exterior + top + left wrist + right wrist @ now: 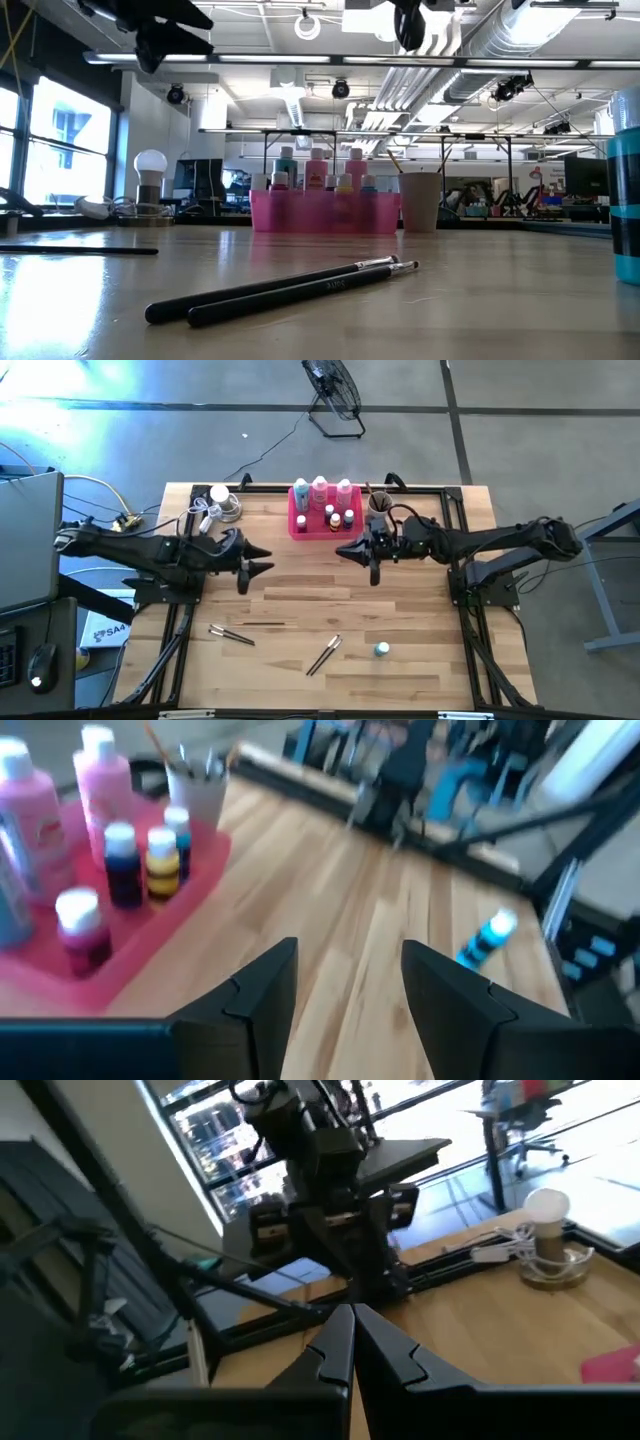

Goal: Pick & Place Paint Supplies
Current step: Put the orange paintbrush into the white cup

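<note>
We note the left gripper [268, 560] hovering above the desk [420, 610] on its left-centre, fingers [262, 985] apart with nothing between them. The right gripper [345, 550] hangs just in front of the pink tray [298, 526], its fingers pressed together and empty. In the tray, at the far middle of the desk, stand three taller white-capped bottles [319, 491], one teal and two pink, with tiny bottles [340, 519] in front of them; the left wrist view shows these as dark blue, yellow, teal and dark red, all upright. A pale cup [378, 508] stands just beside the tray on its right, brush handles poking from it. On the near half of the desk we count a pair of paintbrushes [324, 655] lying together near the centre, another pair [231, 634] to their left, and a single thin dark brush [262, 624] between the two groups. One tiny teal bottle [381, 650] stands alone, near the central pair and to their right. A bulb-shaped lamp [220, 498] sits at the far left corner.
</note>
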`<state>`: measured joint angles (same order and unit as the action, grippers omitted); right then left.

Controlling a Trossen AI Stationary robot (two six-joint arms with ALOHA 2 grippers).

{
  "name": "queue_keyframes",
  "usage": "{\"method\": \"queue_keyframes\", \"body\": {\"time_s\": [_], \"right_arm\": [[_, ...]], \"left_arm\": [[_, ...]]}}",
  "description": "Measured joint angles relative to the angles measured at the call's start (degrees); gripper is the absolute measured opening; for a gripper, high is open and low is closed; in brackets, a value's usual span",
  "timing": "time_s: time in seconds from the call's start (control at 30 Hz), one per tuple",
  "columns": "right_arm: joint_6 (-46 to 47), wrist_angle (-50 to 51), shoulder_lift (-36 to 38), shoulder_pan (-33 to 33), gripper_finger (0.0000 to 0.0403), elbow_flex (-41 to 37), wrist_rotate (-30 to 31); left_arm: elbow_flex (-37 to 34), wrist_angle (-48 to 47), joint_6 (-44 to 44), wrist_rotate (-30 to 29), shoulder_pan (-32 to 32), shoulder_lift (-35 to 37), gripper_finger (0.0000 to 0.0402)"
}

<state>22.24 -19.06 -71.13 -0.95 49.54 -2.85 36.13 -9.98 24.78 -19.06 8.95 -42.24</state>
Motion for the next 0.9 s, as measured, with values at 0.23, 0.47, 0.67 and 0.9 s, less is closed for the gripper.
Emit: {"method": "queue_keyframes", "body": {"time_s": [0.23, 0.47, 0.67, 0.9], "right_arm": [[-1.5, 6.5, 2.6, -2.7, 0.0002, 0.0, -1.9], [-1.5, 8.8, 2.8, -4.6, 0.0002, 0.0, -2.0], [-1.8, 9.5, 2.8, -4.9, 0.0002, 0.0, -2.0], [-2.0, 9.5, 2.8, -4.8, 0.0002, 0.0, -1.8]], "left_arm": [[11.2, -30.1, 11.2, -2.4, 6.7, -0.7, 0.0165], [15.5, -41.1, 19.9, 6.6, 12.6, -4.7, 0.0108], [15.5, -41.2, 23.0, 11.9, 16.3, -10.6, 0.0058], [15.5, -41.5, 25.0, 17.5, 19.0, -16.5, 0.0005]]}}
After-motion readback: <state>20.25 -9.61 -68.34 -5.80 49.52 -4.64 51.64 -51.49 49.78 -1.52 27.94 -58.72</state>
